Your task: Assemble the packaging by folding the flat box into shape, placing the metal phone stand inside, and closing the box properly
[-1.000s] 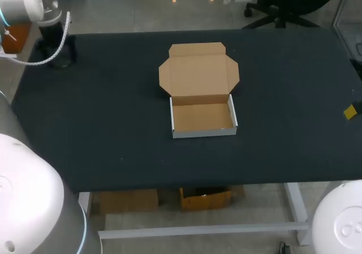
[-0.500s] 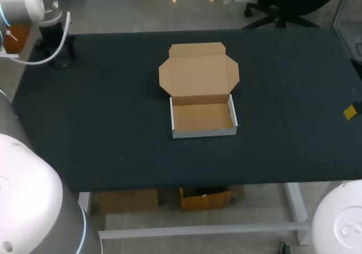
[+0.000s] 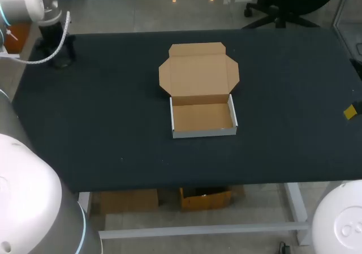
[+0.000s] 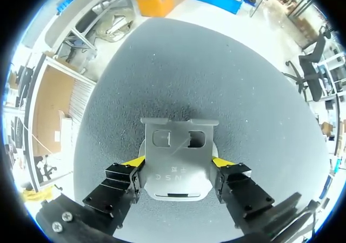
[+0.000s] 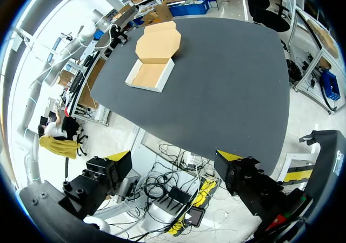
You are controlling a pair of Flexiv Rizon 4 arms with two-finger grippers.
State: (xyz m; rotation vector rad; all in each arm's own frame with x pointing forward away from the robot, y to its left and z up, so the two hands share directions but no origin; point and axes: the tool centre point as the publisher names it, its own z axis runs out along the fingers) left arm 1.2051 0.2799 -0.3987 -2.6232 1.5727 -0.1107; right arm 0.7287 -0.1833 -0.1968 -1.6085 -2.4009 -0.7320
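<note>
A cardboard box [image 3: 202,118] is sitting near the middle of the black table [image 3: 113,124]. Its shallow tray is facing up with nothing in it. Its lid [image 3: 198,73] is lying flat on the far side of the tray, joined to it along the back wall, with the side flaps spreading outward.

Well apart from the box, off toward the far left corner from it, the left arm [image 3: 48,28] is coming down over the table. In the left wrist view, the left gripper [image 4: 177,163] is clamping the metal phone stand [image 4: 175,140], with one yellow-tipped finger [image 4: 132,163] pressing each side of the grey plate. The stand's slotted end is pointing away from the gripper. Bare tabletop is lying beneath the stand, and I cannot tell whether the stand is resting on it. The box is not showing in this view.

The right gripper [image 5: 173,157] is hanging well to the right of the box, over the table's right part. Its fingers are spread wide with nothing between them. From there the box [image 5: 151,72] is showing well ahead of the fingers. In the head view only one yellow tip [image 3: 350,112] is showing, level with the tray.
</note>
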